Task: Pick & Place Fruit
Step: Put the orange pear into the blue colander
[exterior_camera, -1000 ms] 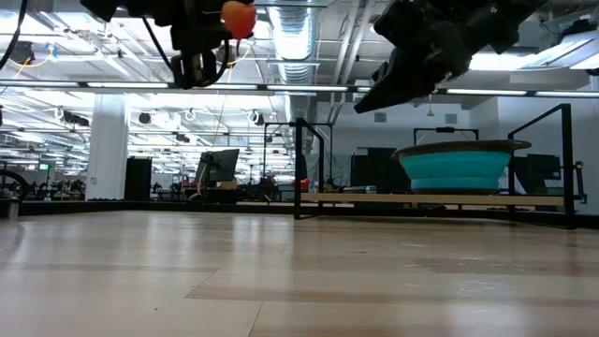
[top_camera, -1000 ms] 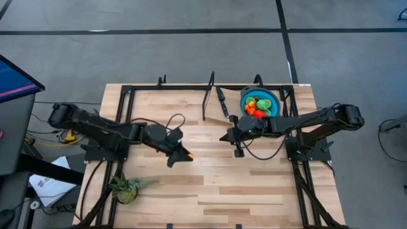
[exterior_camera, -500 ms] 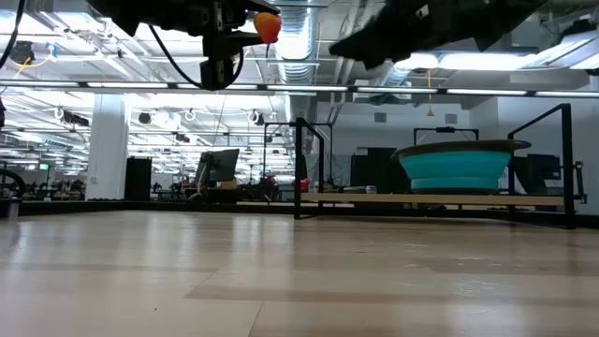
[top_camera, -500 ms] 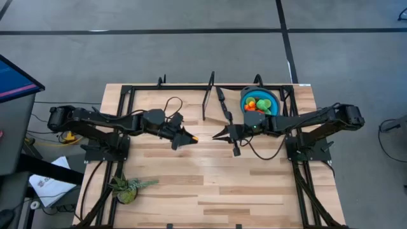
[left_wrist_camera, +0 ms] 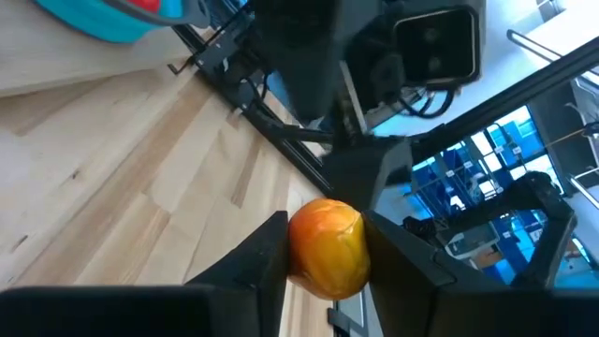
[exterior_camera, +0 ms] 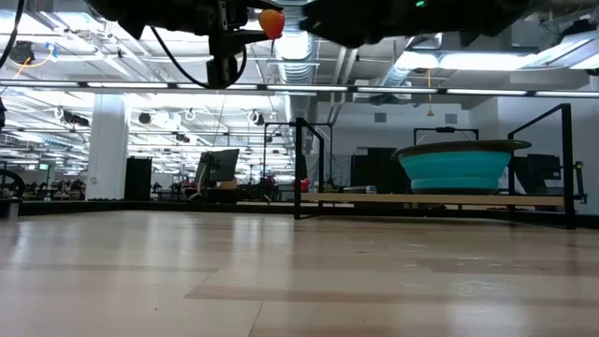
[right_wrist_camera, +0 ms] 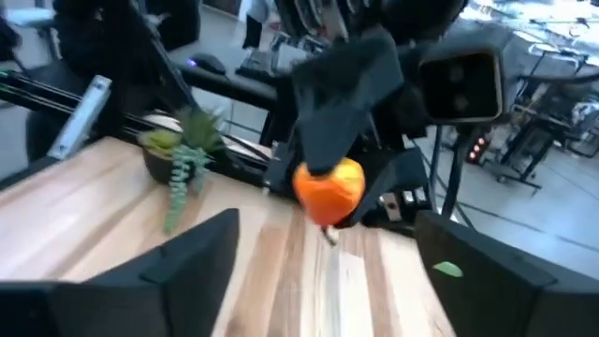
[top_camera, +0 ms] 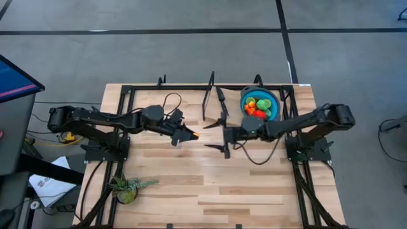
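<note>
Handing off: left end effector (top_camera: 189, 135) pinching orange fruit (top_camera: 195, 135); right end effector (top_camera: 215, 134) spread, should close before left releases

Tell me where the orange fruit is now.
High view: the orange fruit is mid-table, held above the wood in the left gripper, facing the open right gripper.

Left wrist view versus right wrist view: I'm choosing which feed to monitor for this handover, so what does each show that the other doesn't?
Only the left wrist view shows a corner of the blue bowl. Only the right wrist view shows the leafy plant and the right gripper with its jaws spread wide. Both show the fruit, the opposing arm and the wooden table.
</note>
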Controlling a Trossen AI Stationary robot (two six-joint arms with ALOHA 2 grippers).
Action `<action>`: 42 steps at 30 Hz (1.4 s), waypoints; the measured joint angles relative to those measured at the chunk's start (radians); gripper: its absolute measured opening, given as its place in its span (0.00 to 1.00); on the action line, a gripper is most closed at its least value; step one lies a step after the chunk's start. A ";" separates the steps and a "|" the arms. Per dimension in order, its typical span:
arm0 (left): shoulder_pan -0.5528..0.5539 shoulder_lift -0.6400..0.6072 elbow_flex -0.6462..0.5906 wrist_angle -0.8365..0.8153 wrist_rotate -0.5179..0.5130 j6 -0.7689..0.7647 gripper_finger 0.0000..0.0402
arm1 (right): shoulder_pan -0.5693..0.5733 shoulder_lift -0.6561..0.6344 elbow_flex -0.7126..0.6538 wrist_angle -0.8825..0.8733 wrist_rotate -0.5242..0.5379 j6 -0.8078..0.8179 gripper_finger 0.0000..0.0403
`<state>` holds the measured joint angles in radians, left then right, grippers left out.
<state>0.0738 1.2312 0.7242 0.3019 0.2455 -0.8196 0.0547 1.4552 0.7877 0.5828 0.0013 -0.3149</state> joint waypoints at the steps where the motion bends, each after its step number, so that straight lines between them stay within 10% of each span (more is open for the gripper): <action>1: 0.000 0.000 0.000 0.000 0.000 0.000 0.29 | -0.001 0.030 0.021 0.001 0.001 0.000 0.80; 9: 0.000 0.000 0.000 0.008 0.000 0.000 0.30 | -0.002 0.196 0.184 0.000 0.000 0.000 0.83; 30: 0.002 -0.001 -0.002 0.007 -0.032 -0.011 0.30 | 0.004 0.222 0.286 -0.170 0.038 -0.012 0.34; 42: 0.048 -0.001 -0.002 0.009 -0.006 0.004 0.37 | 0.002 0.223 0.286 -0.170 0.052 -0.013 0.31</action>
<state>0.1219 1.2304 0.7223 0.3111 0.2394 -0.8152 0.0570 1.6783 1.0740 0.4126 0.0537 -0.3281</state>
